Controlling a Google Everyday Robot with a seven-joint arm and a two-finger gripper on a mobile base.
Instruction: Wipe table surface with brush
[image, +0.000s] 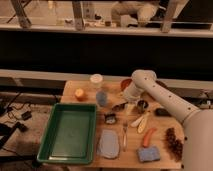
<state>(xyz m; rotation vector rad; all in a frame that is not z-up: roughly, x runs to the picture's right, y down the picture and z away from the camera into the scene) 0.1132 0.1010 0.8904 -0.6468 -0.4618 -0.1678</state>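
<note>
Camera view: gripper (120, 105) over table (159, 124), jaws spread, empty; brush (110, 118) nr, 7 o'clock. Risk: off-line reach clips cup (101, 97) at 10 o'clock, nudges brush away, grasp fails.

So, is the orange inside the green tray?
No, the orange sits on the table beyond the green tray; the claw hangs over the table's middle.

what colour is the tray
Green tray, camera view; claw above the table middle.
</note>
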